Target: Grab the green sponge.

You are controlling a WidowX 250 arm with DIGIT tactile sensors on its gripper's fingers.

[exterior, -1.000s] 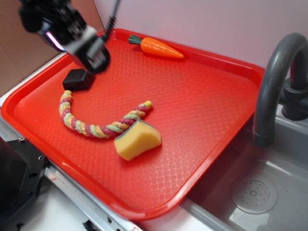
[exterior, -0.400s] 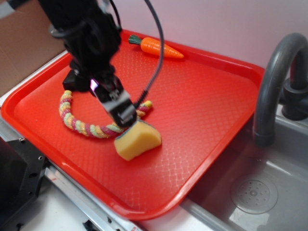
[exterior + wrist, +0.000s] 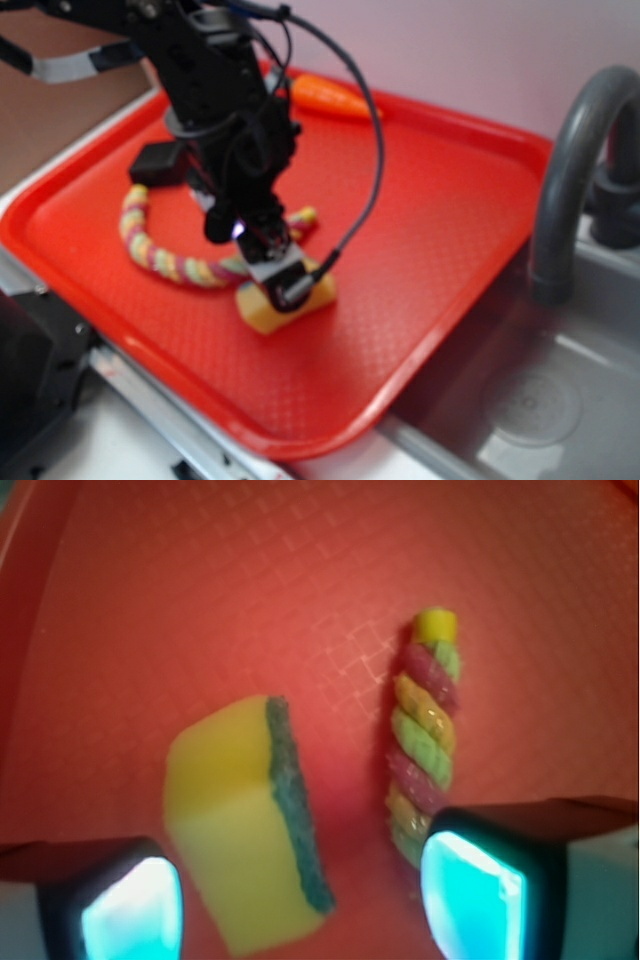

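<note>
The end effector [image 3: 300,900] is spread wide over the green sponge [image 3: 245,830], not gripping it. The arm hides most of the sponge on the red tray [image 3: 440,240]; a rope [image 3: 425,740] lies just beside it.

Red tray [image 3: 440,230] set on the counter [image 3: 120,440], beside a grey sink [image 3: 520,400] at 3 o'clock. On the tray: green sponge [image 3: 262,308] near 6 o'clock, twisted rope [image 3: 165,255] touching it at 9, black block [image 3: 160,163] at 10, carrot [image 3: 325,95] at 12.
</note>
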